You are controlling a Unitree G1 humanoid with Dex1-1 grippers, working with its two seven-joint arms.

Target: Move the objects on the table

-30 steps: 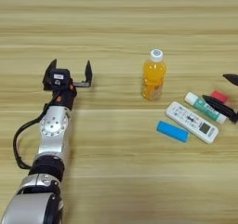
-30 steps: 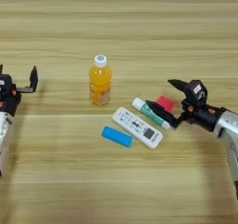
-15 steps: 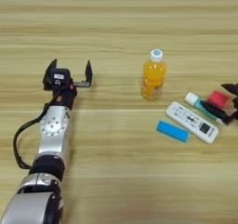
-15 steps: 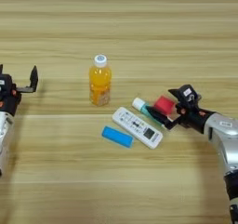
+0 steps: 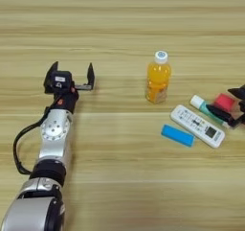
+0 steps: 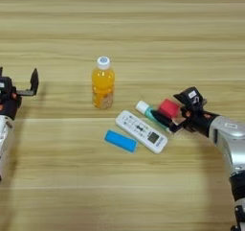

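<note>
The small red cube (image 6: 168, 108) lies on the wooden bench (image 6: 143, 24) toward its right side, and the right gripper (image 6: 175, 112) has its two black fingers around it: one finger shows at the cube's far right edge, the other runs along its near side, close against it, though whether they press on it cannot be told. Just left of the cube and a small gap from it lies the white-and-green tube (image 6: 147, 111), slanted, with its white cap end pointing toward the far left. Beside the tube, nearer the robot, lies the white remote control (image 6: 141, 131) on a similar slant, and just left of that the flat blue block (image 6: 120, 141). The orange-juice bottle (image 6: 102, 83) stands upright farther back, apart from the others. Well off to the left, the left gripper (image 5: 71, 76) rests over the bench with its fingers spread wide and holding nothing.
</note>
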